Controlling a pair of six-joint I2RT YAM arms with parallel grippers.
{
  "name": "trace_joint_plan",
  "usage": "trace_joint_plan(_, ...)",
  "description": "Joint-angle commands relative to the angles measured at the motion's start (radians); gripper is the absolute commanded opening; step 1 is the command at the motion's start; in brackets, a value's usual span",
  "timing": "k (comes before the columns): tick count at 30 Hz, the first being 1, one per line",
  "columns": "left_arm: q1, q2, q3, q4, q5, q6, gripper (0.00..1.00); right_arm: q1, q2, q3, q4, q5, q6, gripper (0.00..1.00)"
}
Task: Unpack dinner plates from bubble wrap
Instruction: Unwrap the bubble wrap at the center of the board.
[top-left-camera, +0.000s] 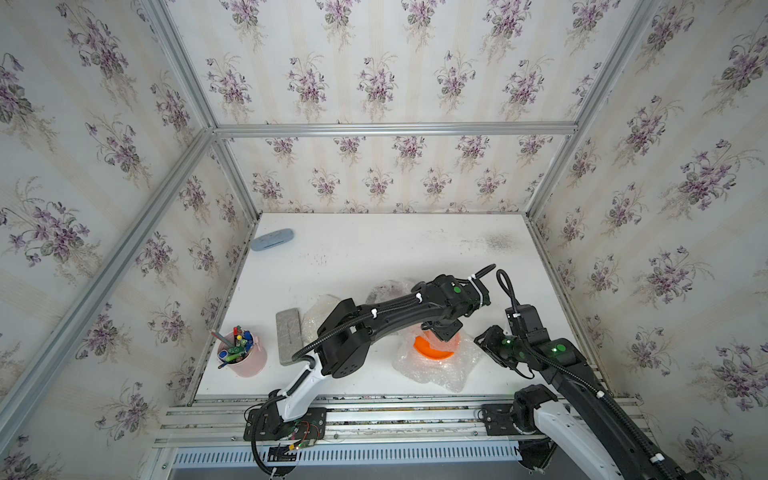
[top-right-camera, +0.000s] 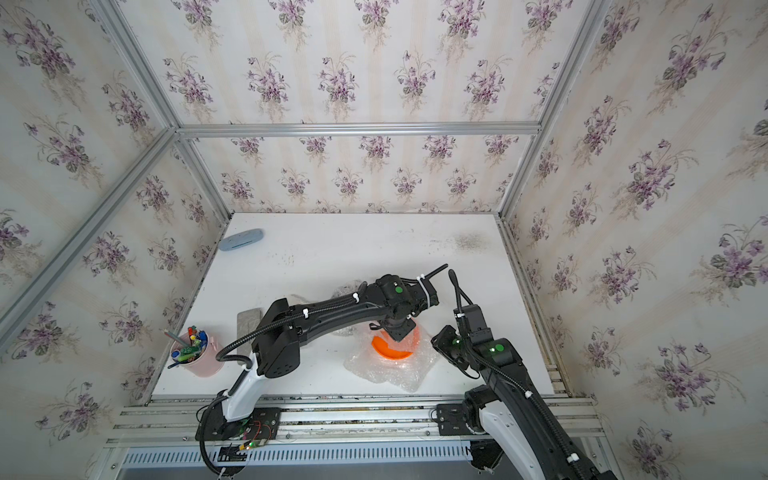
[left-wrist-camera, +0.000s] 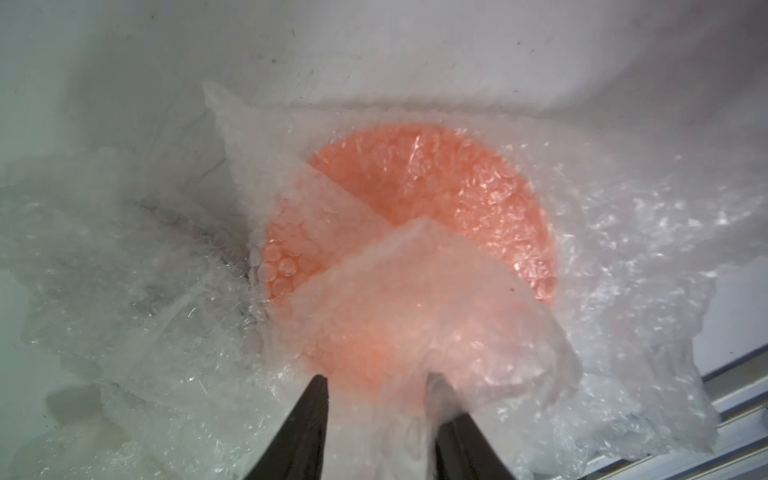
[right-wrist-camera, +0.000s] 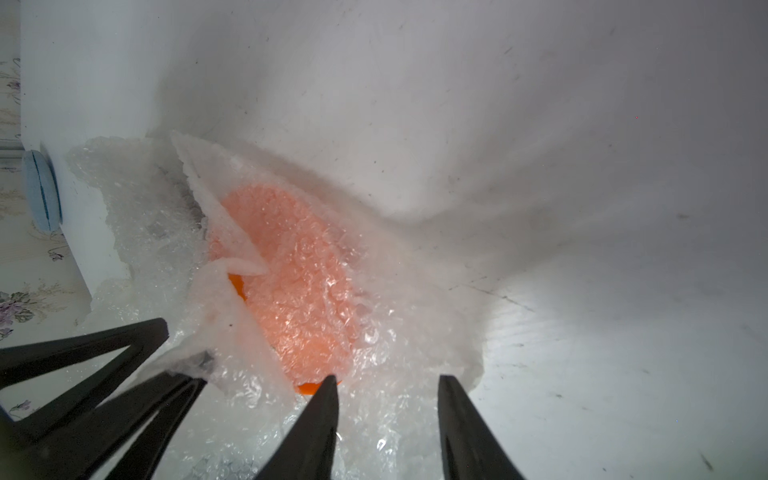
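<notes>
An orange dinner plate (top-left-camera: 432, 352) (top-right-camera: 390, 352) lies on a sheet of bubble wrap (top-left-camera: 432, 376) (top-right-camera: 386, 374) near the table's front. In both wrist views, folds of wrap cover most of the plate (left-wrist-camera: 436, 195) (right-wrist-camera: 299, 282). My left gripper (left-wrist-camera: 377, 378) (top-left-camera: 442, 334) is right over the plate. Its jaws stand apart around a raised flap of wrap (left-wrist-camera: 415, 291) that drapes over one finger. My right gripper (right-wrist-camera: 388, 378) (top-left-camera: 480, 343) is open at the sheet's right edge, holding nothing. Two more bubble-wrapped bundles (top-left-camera: 386, 289) (top-left-camera: 318, 316) lie behind the left arm, their contents unclear.
A pink cup of pens (top-left-camera: 243, 353) and a grey flat case (top-left-camera: 289, 336) stand at the front left. A pale blue oval object (top-left-camera: 272, 240) lies at the back left corner. Papered walls enclose the table, and a metal rail (top-left-camera: 374, 409) runs along the front.
</notes>
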Motion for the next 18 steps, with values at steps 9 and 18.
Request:
trace_joint_plan(9,0.107,-0.175,-0.188,0.124,0.21,-0.092,0.0,0.001,-0.005,-0.042,0.081,-0.102,0.032,0.43)
trace_joint_plan(18,0.255,-0.294,-0.403,0.326,0.444,-0.207,0.0,0.001,0.134,-0.071,0.131,-0.067,-0.031,0.43)
